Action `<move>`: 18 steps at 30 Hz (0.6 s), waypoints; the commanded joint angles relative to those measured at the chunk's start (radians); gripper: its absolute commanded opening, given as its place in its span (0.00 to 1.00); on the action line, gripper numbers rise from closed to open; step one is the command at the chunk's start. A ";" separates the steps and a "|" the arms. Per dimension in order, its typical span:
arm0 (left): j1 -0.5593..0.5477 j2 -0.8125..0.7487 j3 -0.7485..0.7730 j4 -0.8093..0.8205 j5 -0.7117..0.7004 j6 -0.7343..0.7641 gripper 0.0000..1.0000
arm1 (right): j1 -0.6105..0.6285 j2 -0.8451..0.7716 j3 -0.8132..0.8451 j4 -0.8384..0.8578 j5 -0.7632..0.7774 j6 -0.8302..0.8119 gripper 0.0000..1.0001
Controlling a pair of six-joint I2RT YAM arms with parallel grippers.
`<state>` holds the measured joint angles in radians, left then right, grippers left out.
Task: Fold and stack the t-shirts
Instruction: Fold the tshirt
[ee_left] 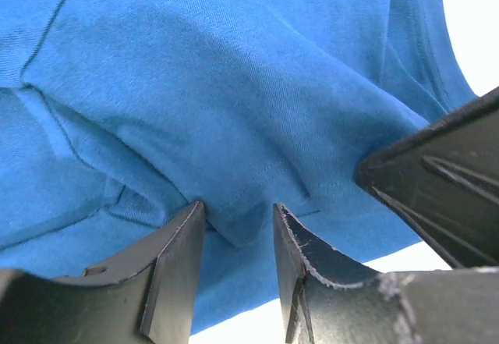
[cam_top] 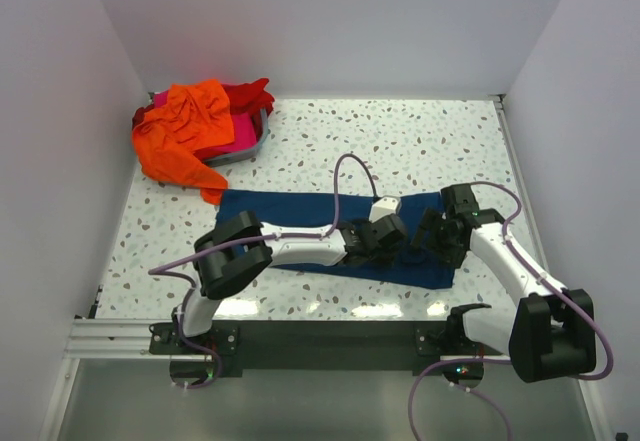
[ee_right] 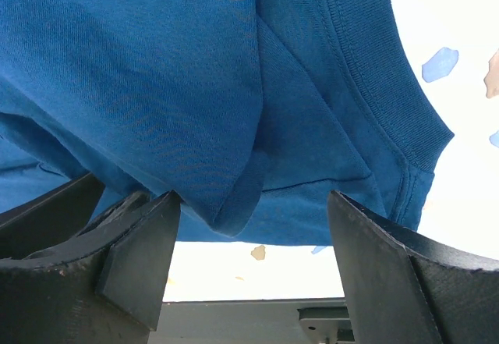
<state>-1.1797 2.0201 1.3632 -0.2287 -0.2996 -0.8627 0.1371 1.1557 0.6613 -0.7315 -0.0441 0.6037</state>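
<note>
Navy t-shirt (cam_top: 300,211): there it is, folded into a long band across the middle of the frame, lying flat on the speckled tabletop (cam_top: 420,141).
Cloth up close: both wrist views show a brighter blue knit with sharp seams and a stitched hem. A ribbed collar band runs down the right of the right wrist view.
Left fingers (ee_left: 175,274): apart, with a folded hem corner poking in between the 2 tips. Cannot tell whether it is pinched.
Right fingers (ee_right: 390,274): wide apart. A drooping fold hangs in the gap, closer to the left-hand finger, and nothing is clamped.
From above: both sets of fingers sit low over the right end of the band, side by side and very near each other.
Other t-shirts: orange (cam_top: 185,131), red (cam_top: 255,96) and magenta (cam_top: 235,143), heaped in a grey basket (cam_top: 250,149) at upper left. The orange one spills over the rim onto the tabletop, its tip just beside the band's upper left corner.
In the way: the left arm (cam_top: 300,246) lies along the band's lower edge and hides part of it. A purple cable (cam_top: 345,176) loops over the band. A black gripper body crowds the right edge of the left wrist view.
Edges: the band's lower edge runs near the tabletop's front edge. White walls (cam_top: 330,21) close off the left, back and right.
Open room: the speckled surface lies open across upper centre and upper right.
</note>
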 commanded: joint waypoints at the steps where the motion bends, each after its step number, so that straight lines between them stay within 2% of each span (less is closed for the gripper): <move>1: -0.008 0.020 0.034 -0.021 -0.018 -0.024 0.44 | -0.004 -0.027 -0.009 0.020 -0.008 -0.016 0.79; 12: -0.011 0.022 0.027 -0.041 -0.038 -0.018 0.43 | -0.008 -0.036 -0.022 0.024 -0.017 -0.015 0.79; 18: -0.012 0.035 0.024 -0.049 -0.047 -0.007 0.31 | -0.011 -0.047 -0.020 0.018 -0.022 -0.013 0.79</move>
<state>-1.1812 2.0426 1.3682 -0.2623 -0.3199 -0.8711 0.1337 1.1316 0.6403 -0.7204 -0.0483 0.6018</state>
